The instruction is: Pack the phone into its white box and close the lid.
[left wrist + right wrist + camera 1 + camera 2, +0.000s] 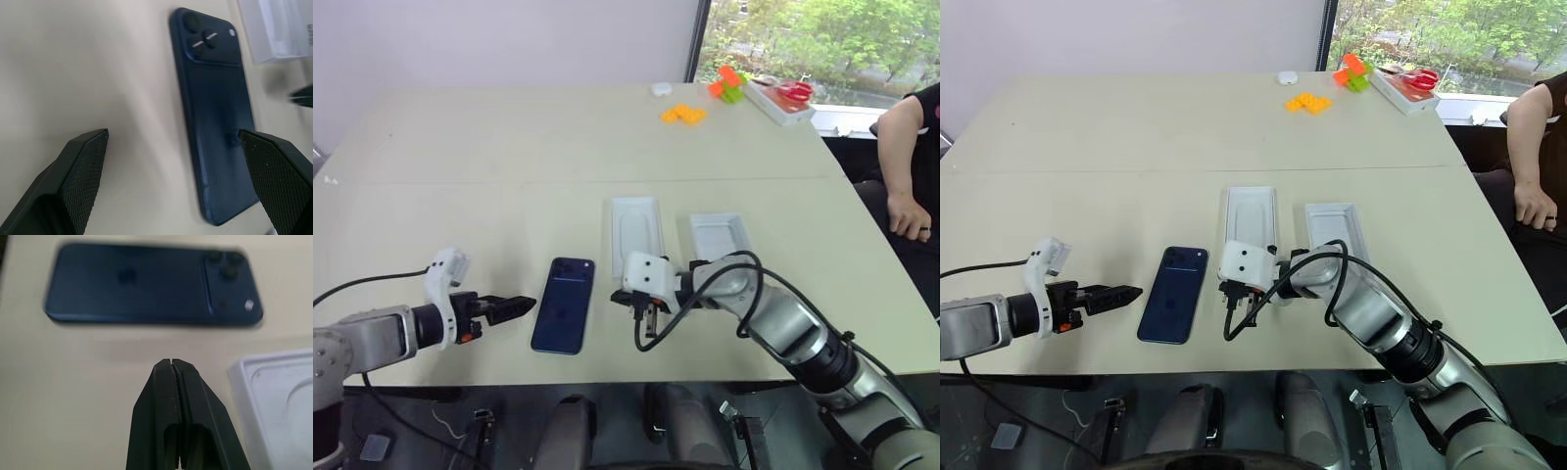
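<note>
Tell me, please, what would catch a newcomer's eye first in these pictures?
The phone lies back up on the pale table, between the two arms. The left tool points at it with fingers open, while the right tool is shut beside it. Just beyond lie two shallow white trays, and orange blocks sit at the far edge.

The phone [564,305] is dark navy blue, its back plain with a slightly darker camera band across one end. The worktop [509,157] is pale beige. Two trays lie on it, both white: one [637,229] and another [718,236]. The left tool [171,186] has black fingers [80,166] with a fine diamond-grid texture. The right tool [172,363] is plain black. Far off lie orange pieces [684,115].
</note>
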